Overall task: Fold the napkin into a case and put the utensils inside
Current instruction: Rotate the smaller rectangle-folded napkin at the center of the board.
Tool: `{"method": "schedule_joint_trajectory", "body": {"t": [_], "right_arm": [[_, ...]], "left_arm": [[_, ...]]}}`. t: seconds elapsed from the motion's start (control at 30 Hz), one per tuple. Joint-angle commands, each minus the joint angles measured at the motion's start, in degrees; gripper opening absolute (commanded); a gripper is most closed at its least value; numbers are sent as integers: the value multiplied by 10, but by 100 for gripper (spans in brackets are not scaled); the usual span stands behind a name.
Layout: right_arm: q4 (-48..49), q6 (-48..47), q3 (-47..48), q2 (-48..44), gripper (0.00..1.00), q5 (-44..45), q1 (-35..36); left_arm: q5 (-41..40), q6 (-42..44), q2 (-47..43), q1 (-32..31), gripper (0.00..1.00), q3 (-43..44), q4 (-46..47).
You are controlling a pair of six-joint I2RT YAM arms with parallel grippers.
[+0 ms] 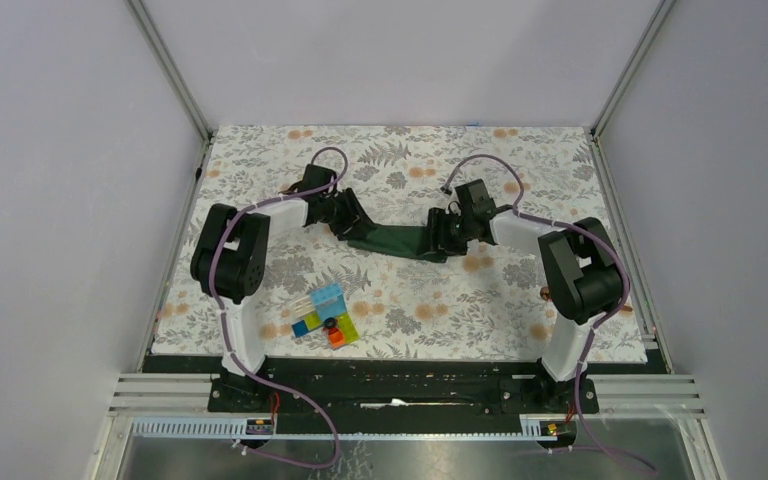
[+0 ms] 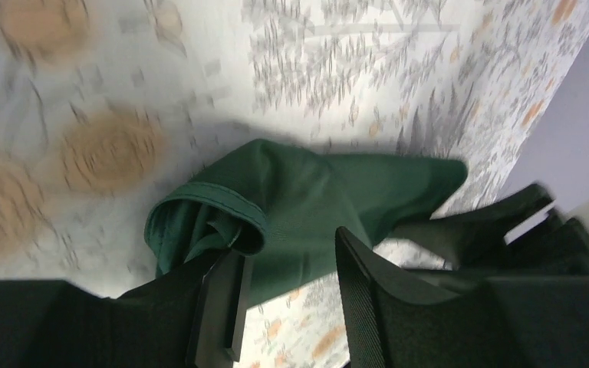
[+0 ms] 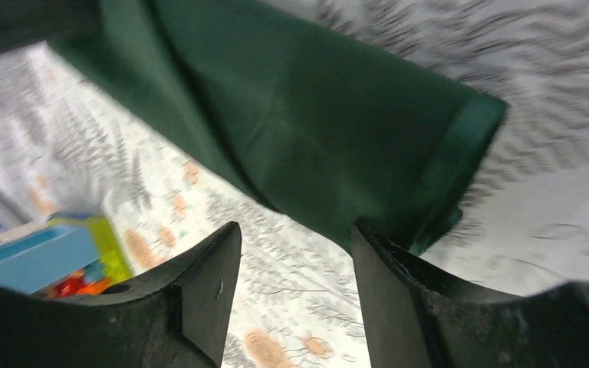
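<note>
Dark green napkin point(image 1: 400, 243), apparently leaf-print tablecloth point(image 1: 410, 160)

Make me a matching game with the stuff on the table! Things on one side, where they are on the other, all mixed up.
Things:
1. dark green shiny cloth napkin
2. cluster of colourful plastic blocks
3. floral-patterned table covering

Places:
a. spread out under everything
b. in the middle, a long strip running left to right
c. near the front edge, towards the left

Pairs: 1-b, 2-c, 3-a
</note>
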Motion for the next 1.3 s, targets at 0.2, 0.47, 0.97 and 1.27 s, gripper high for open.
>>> {"method": "schedule_joint_trajectory", "body": {"t": [0.2,0.47,0.97,1.27], "right_arm": [[-192,-81,145,-1,68,185,-15],[-180,-19,58,-106,73,90,-15],[242,333,-137,-51,75,1,-15],[172,248,-46,20,74,5,-27]], "left_arm": [[32,-6,-116,-97,53,-90,-38],[3,118,-174,-95,71,9,-150],[-27,253,119,-51,73,248,-330],[35,185,-24,-63,68,21,-202]]}}
